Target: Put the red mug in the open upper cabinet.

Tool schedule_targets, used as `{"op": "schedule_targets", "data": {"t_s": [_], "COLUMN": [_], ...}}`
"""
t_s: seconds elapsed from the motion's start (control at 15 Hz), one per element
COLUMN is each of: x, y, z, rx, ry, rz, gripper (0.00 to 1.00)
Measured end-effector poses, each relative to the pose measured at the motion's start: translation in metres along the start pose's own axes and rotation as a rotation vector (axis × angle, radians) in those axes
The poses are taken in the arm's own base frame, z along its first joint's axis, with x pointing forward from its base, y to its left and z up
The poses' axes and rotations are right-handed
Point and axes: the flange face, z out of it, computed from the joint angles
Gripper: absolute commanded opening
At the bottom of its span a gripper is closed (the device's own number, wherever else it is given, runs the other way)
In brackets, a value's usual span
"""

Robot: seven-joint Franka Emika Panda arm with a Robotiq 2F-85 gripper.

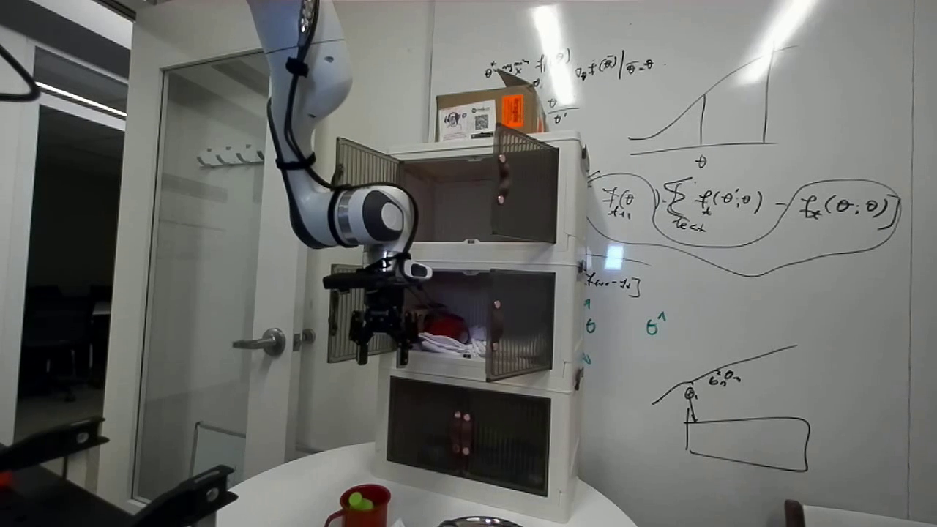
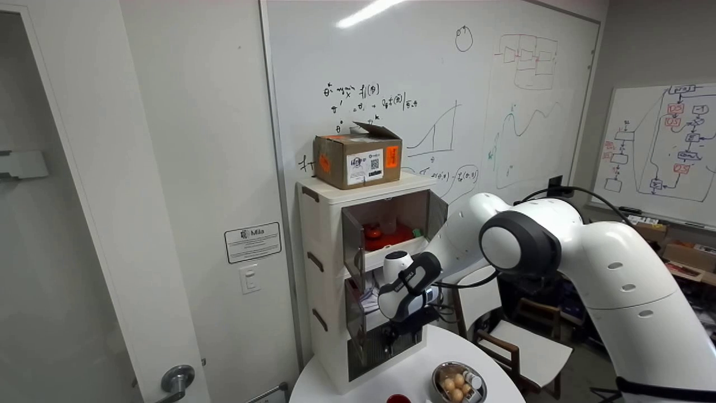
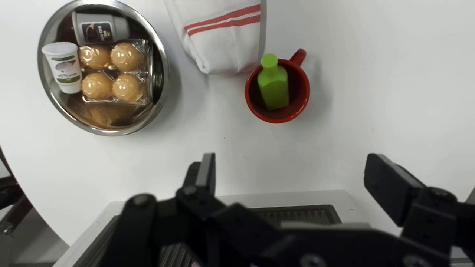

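Note:
The red mug (image 3: 298, 91) stands upright on the white table, its handle away from the cabinet, with a green bottle-shaped thing inside. It also shows at the lower edge in both exterior views (image 1: 375, 512) (image 2: 398, 399). The open upper cabinet (image 1: 448, 201) is the top box of the white tower, with both grey doors swung out. In an exterior view red dishes (image 2: 389, 240) and a small green thing show inside it (image 2: 403, 202). My gripper (image 1: 383, 355) points down in front of the middle compartment, high above the table. In the wrist view it is open and empty (image 3: 291, 163).
A metal bowl (image 3: 165, 74) with eggs and small tubs and a striped white cloth (image 3: 226, 48) lie near the mug. The middle compartment's door (image 1: 521, 322) stands open, red and white contents inside. Bottom doors (image 1: 505, 439) are shut. A cardboard box (image 2: 335, 168) sits on top.

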Motion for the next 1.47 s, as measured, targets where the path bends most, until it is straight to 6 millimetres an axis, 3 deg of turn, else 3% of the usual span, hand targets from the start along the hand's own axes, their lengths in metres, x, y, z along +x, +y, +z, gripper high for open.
{"op": "schedule_targets", "data": {"t_s": [0.27, 0.4, 0.8, 1.13, 1.47], "x": [-0.002, -0.007, -0.017, 0.001, 0.030], "y": [0.000, -0.002, -0.009, -0.003, 0.012], "z": [0.003, 0.013, 0.078, 0.120, 0.138], "rx": [-0.049, -0.089, -0.125, -0.079, -0.040], "ry": [-0.003, -0.022, -0.109, -0.129, -0.114], "rz": [-0.046, -0.090, -0.182, -0.146, -0.126], "gripper": [1.00, 1.00, 1.00, 1.00, 1.00]}}
